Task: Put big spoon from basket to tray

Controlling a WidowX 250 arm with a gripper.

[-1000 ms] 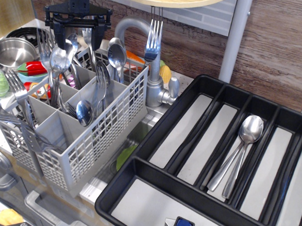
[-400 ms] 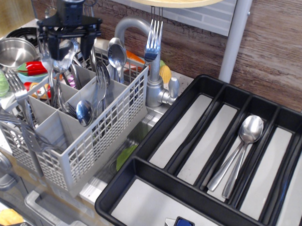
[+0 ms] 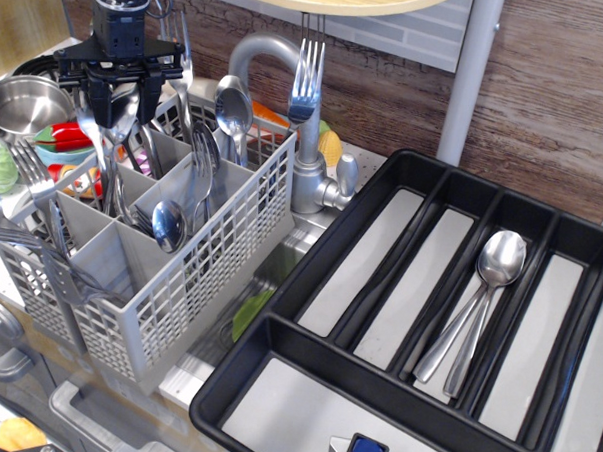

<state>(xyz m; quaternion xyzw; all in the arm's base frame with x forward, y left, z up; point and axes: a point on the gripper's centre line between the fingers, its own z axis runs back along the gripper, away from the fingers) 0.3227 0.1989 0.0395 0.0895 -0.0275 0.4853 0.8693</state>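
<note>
The black robot gripper (image 3: 119, 96) hangs at about ten o'clock in the view, over the far left compartments of the light grey plastic lattice-sided cutlery basket (image 3: 204, 272). Its two dark fingers (image 3: 95, 99) stand apart on either side of the oval bowl of a shiny stainless-steel big spoon (image 3: 120, 128) — whether they actually press on it cannot be told from here. That spoon stands upright, bowl up, its slim handle running down into a rear left compartment of the basket.

More steel cutlery fills the basket: another large-bowled spoon (image 3: 233, 109) stands upright at the far edge, toward eleven o'clock, a smaller spoon (image 3: 167, 223) sits low in a middle compartment, and a fork (image 3: 29, 169) leans out at the left side. A steel fork (image 3: 306, 76) stands tines up just behind the basket's far right corner, in front of the grey metal faucet (image 3: 305, 181).

A round steel pot (image 3: 25, 102) sits at nine o'clock, beyond the basket.

The large black plastic cutlery tray (image 3: 307, 336) with pale grey compartment bottoms takes up the lower right, from three to six o'clock. Two steel spoons (image 3: 489, 284) lie together in one of its long compartments, bowls toward the far end — well apart from the basket.
</note>
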